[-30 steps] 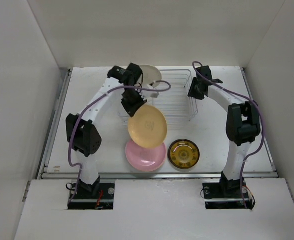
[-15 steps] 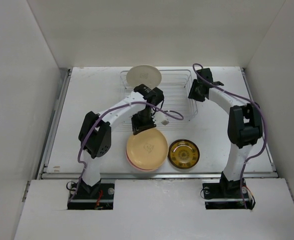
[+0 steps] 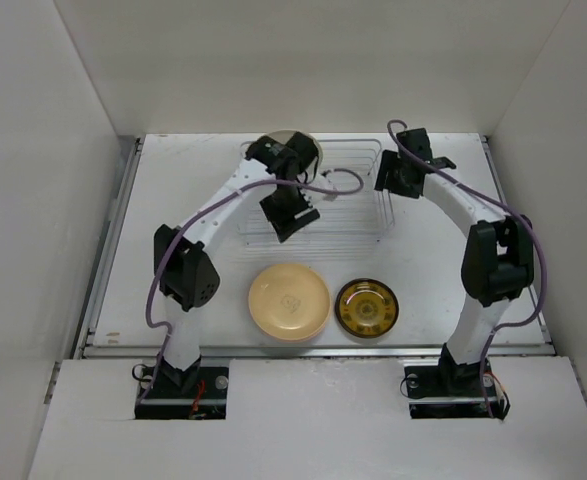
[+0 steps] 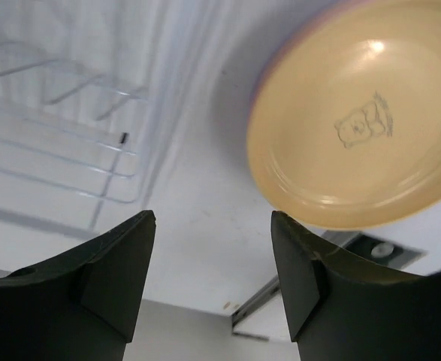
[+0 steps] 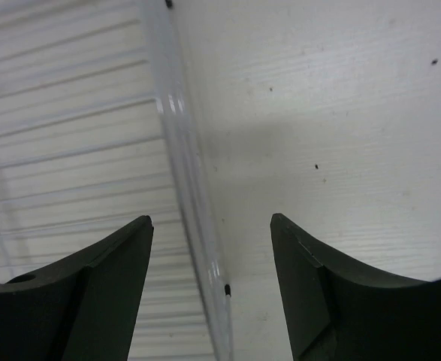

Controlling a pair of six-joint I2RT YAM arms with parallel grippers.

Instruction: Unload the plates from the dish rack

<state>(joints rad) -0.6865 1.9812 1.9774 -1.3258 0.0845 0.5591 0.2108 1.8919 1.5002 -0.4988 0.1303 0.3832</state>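
Over the table (image 3: 173,200), in the top view, my left tool (image 3: 293,214) hangs above the near left part of the dish rack (image 3: 348,210), while my right tool (image 3: 391,182) sits at the rack's right side, I judge to steady the wire while plates come out. Two of the plates lie flat on the near side of the table, just in front of the rack: the yellow plate (image 3: 289,302) and, just beside it, the amber plate (image 3: 366,306). One pale plate (image 3: 316,148) stands at the rack's back left, and my left arm covers most of it, so I cannot tell how it is seated between the prongs. Through the left wrist camera, my left tool (image 4: 212,263) stands wide with nothing between its fingers; the yellow plate (image 4: 363,120) lies face up below and ahead, a small bear mark at its centre, cut off at the frame's right edge. A thin pinkish edge (image 4: 264,69) shows along its rim, so I judge it rests on another plate that I cannot properly see. The rack's corner (image 4: 62,150) is blurred. Through the right wrist camera, my right tool (image 5: 212,278) is also wide and empty, its fingers straddling the rack's side wire (image 5: 194,188) without gripping it; no plate shows there.
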